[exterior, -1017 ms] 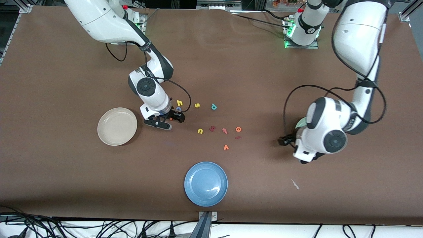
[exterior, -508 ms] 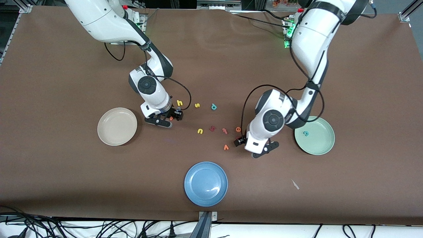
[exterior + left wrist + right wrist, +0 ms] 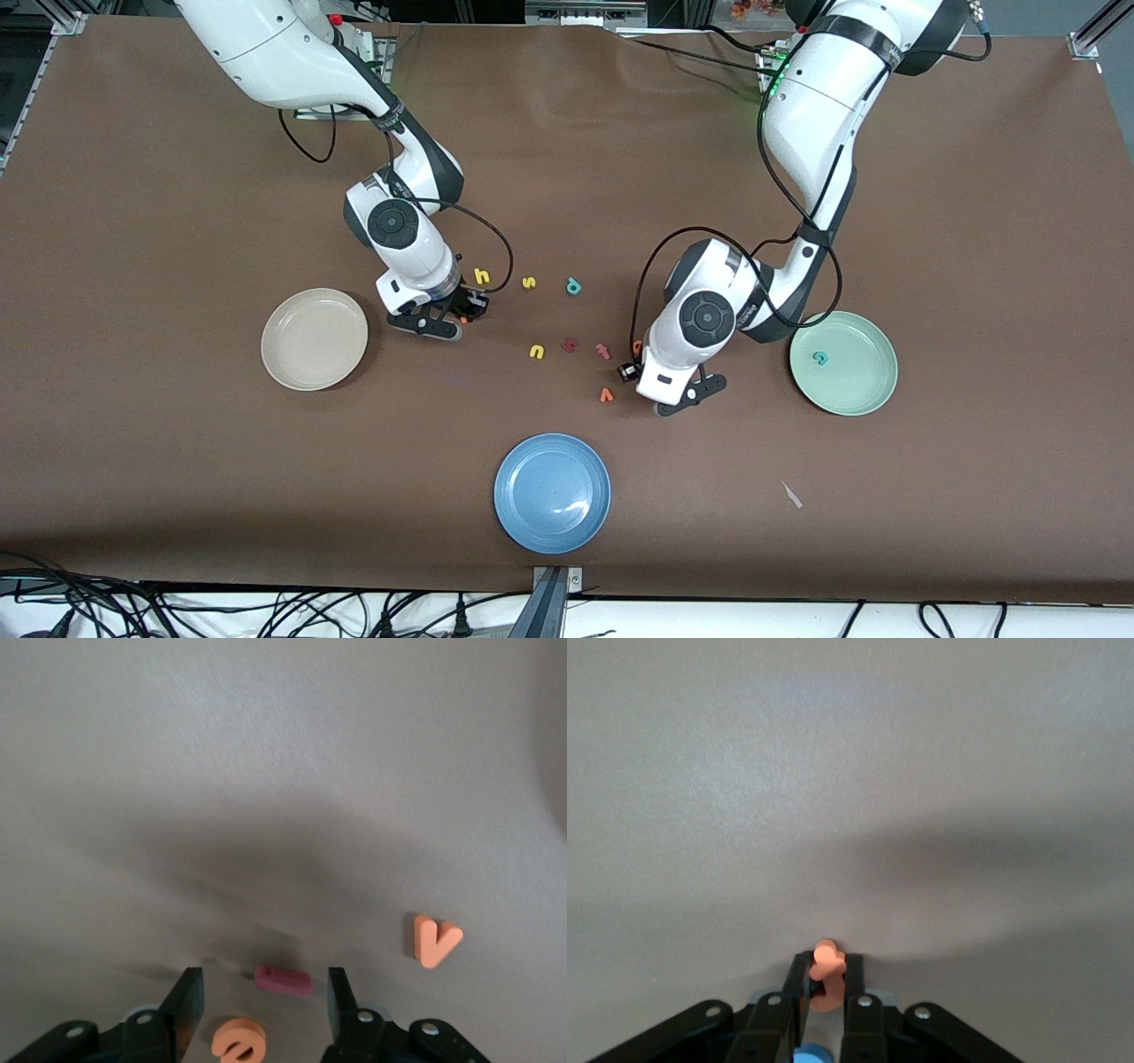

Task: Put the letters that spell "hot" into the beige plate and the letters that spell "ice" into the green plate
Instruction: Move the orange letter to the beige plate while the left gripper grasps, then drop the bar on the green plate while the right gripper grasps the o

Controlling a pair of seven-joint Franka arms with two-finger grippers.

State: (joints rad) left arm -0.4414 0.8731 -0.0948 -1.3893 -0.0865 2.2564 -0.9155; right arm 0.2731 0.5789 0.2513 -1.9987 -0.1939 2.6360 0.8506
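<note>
My right gripper (image 3: 465, 312) (image 3: 827, 958) is down at the table beside the beige plate (image 3: 314, 338), shut on the orange "t" (image 3: 827, 979). The blue "o" (image 3: 811, 1054) shows just under its jaws. The yellow "h" (image 3: 482, 276) lies next to it. My left gripper (image 3: 631, 370) (image 3: 264, 976) is low over the letter cluster, open. The dark red "i" (image 3: 283, 981) and the orange "e" (image 3: 237, 1041) lie between its fingers, touching neither. The teal "c" (image 3: 821, 358) lies in the green plate (image 3: 864, 394).
Loose letters lie between the arms: a yellow "s" (image 3: 529, 283), a teal "p" (image 3: 573, 286), a yellow "u" (image 3: 536, 352), a chunky dark red letter (image 3: 570, 344), a reddish "t" (image 3: 603, 351) and an orange "v" (image 3: 607, 395). A blue plate (image 3: 552, 480) sits nearer the front camera.
The left arm swung from over the green plate to the letters and lowered around the "i" and "e". The right gripper closed on the orange "t".
</note>
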